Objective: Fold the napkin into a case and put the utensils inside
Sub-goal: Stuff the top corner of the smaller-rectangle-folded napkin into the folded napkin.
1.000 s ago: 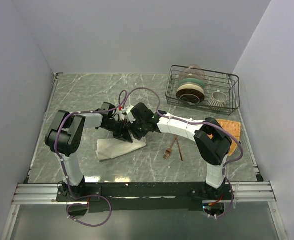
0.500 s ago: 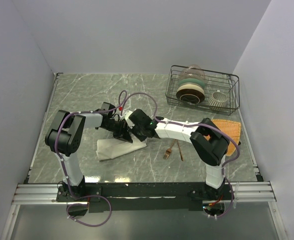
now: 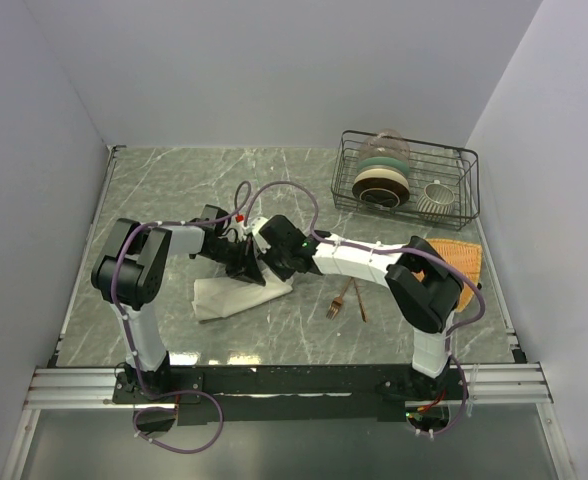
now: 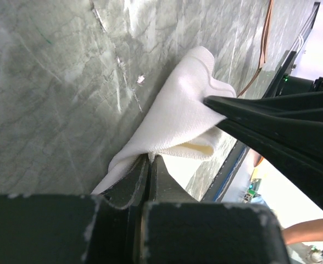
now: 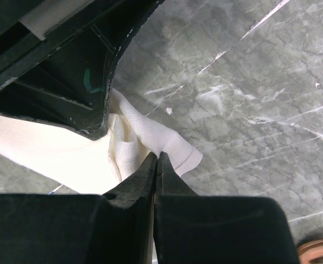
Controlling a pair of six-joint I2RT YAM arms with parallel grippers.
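Note:
The cream-white napkin (image 3: 222, 296) lies folded into a long, flat shape on the marble table, left of centre; no case shape shows. My left gripper (image 3: 255, 272) is shut on one raised edge of the napkin (image 4: 175, 113), its tips pinching the cloth. My right gripper (image 3: 275, 266) comes in from the right and is shut on a nearby corner of the napkin (image 5: 137, 135). The two grippers sit almost touching over the cloth's right end. The copper utensils, a fork (image 3: 341, 297) and a knife (image 3: 360, 301), lie side by side on the table to the right of the napkin, untouched.
A black wire rack (image 3: 408, 153) with stacked bowls and a cup stands at the back right. An orange woven mat (image 3: 464, 259) lies by the right wall, partly under the right arm. Grey walls close in the left, back and right sides.
The right gripper has dropped a little toward the napkin and closed its fingers on the cloth's corner. The left gripper has held its pinch in place.

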